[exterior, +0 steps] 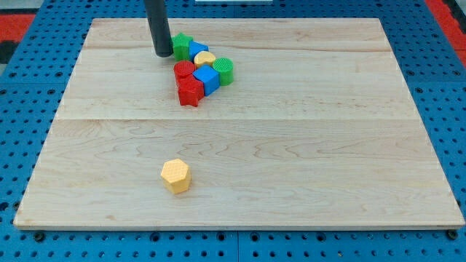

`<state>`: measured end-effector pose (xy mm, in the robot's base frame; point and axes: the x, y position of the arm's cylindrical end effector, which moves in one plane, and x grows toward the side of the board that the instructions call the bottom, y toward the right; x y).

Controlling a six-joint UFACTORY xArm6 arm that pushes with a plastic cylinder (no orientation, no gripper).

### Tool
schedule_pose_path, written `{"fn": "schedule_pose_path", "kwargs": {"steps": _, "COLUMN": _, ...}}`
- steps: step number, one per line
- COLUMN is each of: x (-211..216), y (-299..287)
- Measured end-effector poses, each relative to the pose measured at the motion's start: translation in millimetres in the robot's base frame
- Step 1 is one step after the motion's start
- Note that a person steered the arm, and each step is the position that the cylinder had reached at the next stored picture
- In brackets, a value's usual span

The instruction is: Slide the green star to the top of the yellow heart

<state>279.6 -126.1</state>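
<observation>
The green star (181,44) sits near the view's top, at the upper left of a tight cluster of blocks. The yellow heart (204,58) lies just to its lower right, in the middle of that cluster. My tip (163,54) is at the end of the dark rod and rests just left of the green star, touching or almost touching it.
The cluster also holds a blue block (196,49), a red round block (184,70), a red star (191,92), a blue cube (207,78) and a green round block (224,70). A yellow hexagon (175,175) lies alone near the view's bottom. The wooden board (306,145) lies on a blue pegboard.
</observation>
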Motion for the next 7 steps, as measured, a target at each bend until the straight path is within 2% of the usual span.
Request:
{"fn": "schedule_pose_path", "kwargs": {"steps": 2, "x": -26.3, "y": 9.9}}
{"fn": "schedule_pose_path", "kwargs": {"steps": 4, "x": -39.6, "y": 52.8}}
{"fn": "schedule_pose_path", "kwargs": {"steps": 7, "x": -40.6, "y": 42.4}}
